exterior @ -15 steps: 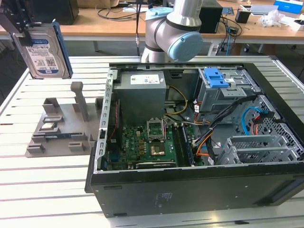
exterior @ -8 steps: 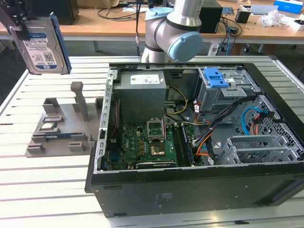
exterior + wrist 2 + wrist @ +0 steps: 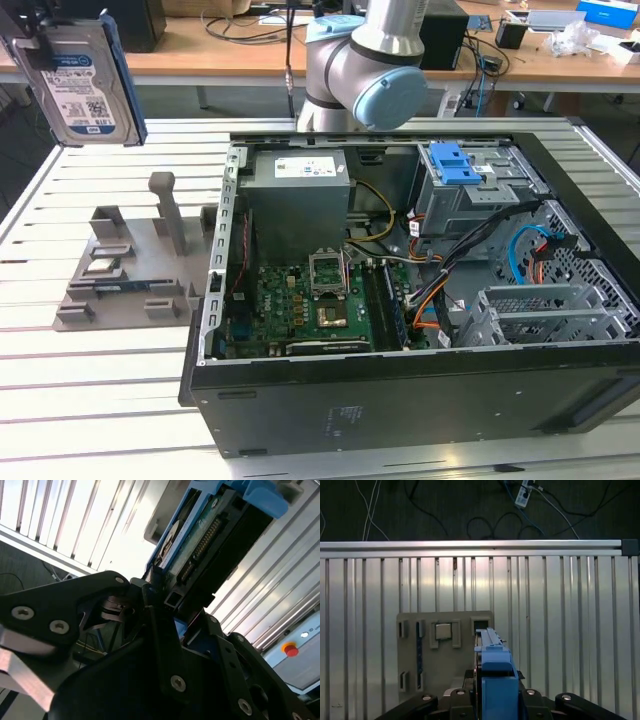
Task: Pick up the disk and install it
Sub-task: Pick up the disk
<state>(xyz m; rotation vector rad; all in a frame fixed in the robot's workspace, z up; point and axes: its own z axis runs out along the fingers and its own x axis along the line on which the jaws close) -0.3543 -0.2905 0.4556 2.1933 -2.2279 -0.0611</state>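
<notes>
The disk [image 3: 85, 78] is a flat silver drive with a white-and-blue label, framed by blue plastic rails. It is up in the air, standing nearly on edge and slightly tilted, well above the grey fixture [image 3: 125, 265], with its label face showing in the exterior view. The second wrist view shows its green circuit board and connector row, with one end clamped in the hand [image 3: 167, 602].
</notes>
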